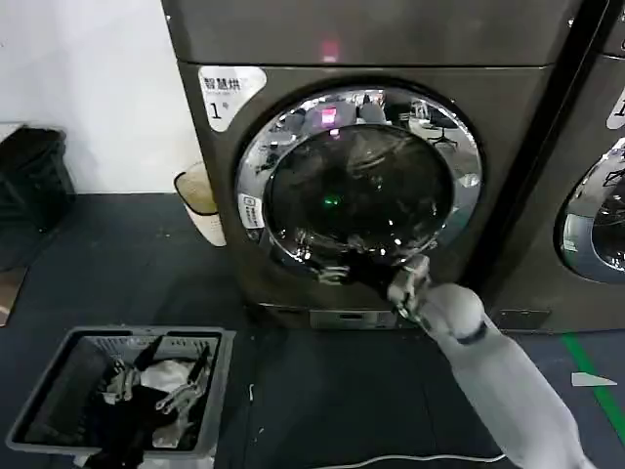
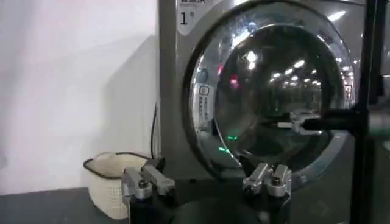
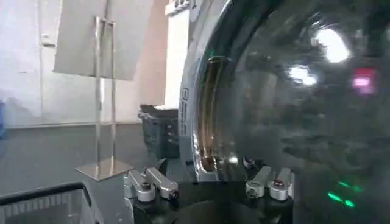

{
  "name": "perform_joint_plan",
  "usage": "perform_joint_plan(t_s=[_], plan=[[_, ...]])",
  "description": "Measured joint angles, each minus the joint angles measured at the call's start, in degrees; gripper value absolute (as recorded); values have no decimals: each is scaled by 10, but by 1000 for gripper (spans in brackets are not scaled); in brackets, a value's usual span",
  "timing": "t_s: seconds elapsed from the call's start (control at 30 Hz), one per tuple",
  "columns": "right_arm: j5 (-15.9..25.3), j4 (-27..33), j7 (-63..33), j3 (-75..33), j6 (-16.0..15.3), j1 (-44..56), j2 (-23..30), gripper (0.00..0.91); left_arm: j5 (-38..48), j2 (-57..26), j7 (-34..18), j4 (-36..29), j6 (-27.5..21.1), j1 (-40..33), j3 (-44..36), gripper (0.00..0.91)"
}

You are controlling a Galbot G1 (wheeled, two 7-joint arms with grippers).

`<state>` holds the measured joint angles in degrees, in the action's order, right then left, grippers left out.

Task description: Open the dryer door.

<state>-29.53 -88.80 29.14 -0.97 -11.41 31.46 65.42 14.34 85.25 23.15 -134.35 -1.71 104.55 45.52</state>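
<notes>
Right end effector (image 1: 408,285) reaches out at the end of the pale grey arm to the lower right rim of the dryer door (image 1: 357,188); from the head camera it cannot be told whether its fingers are spread or closed. That door sits shut on the front of the grey machine (image 1: 391,39) with the white "1" label (image 1: 227,93), its chrome ring framing dark glass. To the left, a cream bin (image 1: 198,200) stands by the machine, and a grey laundry basket (image 1: 59,371) lies on the near floor.

From the left wrist, the left end effector (image 2: 207,182) hangs with fingers spread, well short of the door (image 2: 274,91).

From the right wrist, the right end effector's (image 3: 210,182) fingers stand spread just beside the chrome ring (image 3: 204,109).
</notes>
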Motion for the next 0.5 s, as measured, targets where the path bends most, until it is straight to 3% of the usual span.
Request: perform_joint_plan(t_s=[0.5], plan=[[12,114,2,58,10,-87,81,907,0,12,10,3,17,9,6,907]])
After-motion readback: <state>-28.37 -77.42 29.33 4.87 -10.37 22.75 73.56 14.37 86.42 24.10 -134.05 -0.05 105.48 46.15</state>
